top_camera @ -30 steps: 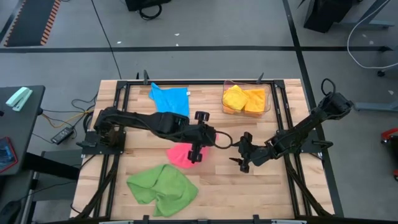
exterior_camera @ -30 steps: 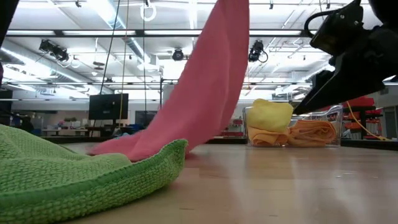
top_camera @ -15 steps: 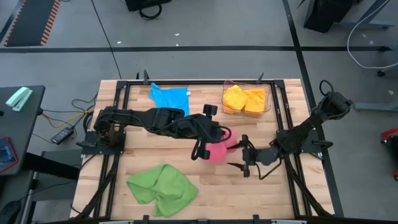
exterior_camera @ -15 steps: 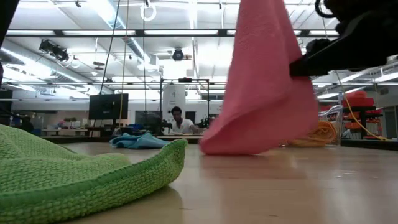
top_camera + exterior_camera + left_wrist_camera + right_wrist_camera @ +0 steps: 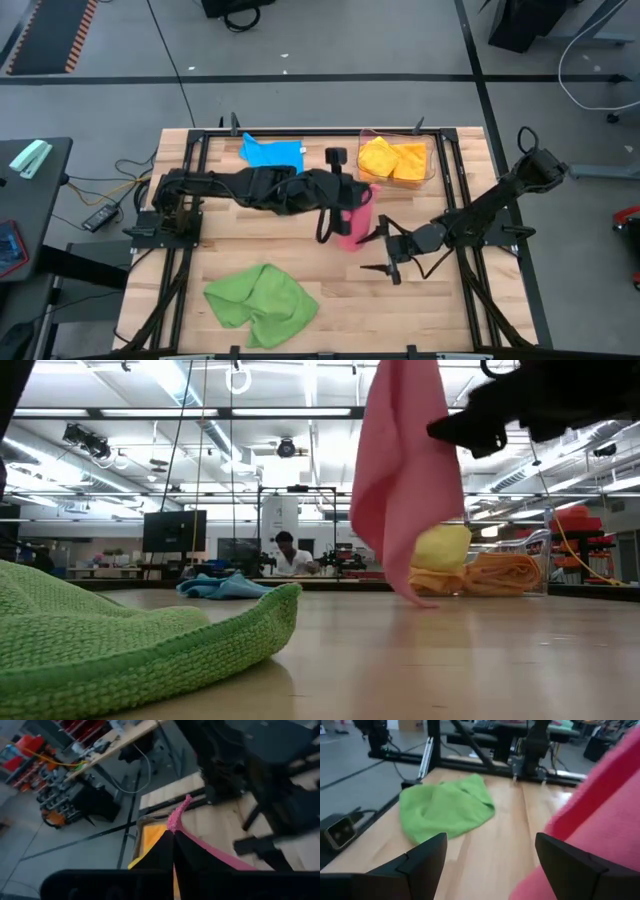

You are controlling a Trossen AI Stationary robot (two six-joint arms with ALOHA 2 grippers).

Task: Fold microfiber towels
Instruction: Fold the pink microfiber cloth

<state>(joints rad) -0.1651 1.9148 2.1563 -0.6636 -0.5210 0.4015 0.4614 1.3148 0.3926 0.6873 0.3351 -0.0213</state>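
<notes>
A: While our left tool [image 5: 352, 200] is clamped on a corner of the pink towel [image 5: 355, 222], we have it hanging in the air over the middle of the worktop [image 5: 230, 250], with only its lowest tip near or touching the wood. Our right tool [image 5: 385, 252] waits just beside the hanging cloth, fingers spread apart and holding nothing.

B: Then we judge the step in hand is getting a second corner. To do it well, we should keep the left tool high enough that the cloth hangs straight, bring the right tool to the free lower edge, and pinch only one layer near a corner, not a bunched fold.

A: Agreed, and we should then pull the two corners apart gently so the towel spreads flat before we lay it down. If we grab mid-edge, it will likely twist.

B: Let us count, left to right. One green towel [image 5: 260, 302], crumpled near the front edge. One blue towel [image 5: 273, 157] at the back edge. One pink one, held up. Then the clear bin [image 5: 430, 170] at the back right with yellow [image 5: 379, 157] and orange [image 5: 411, 162] cloths in it.

A: We make that one yellow and one orange, though more could lie beneath. Five towels in all that we can see, one bin, two arms.
</notes>
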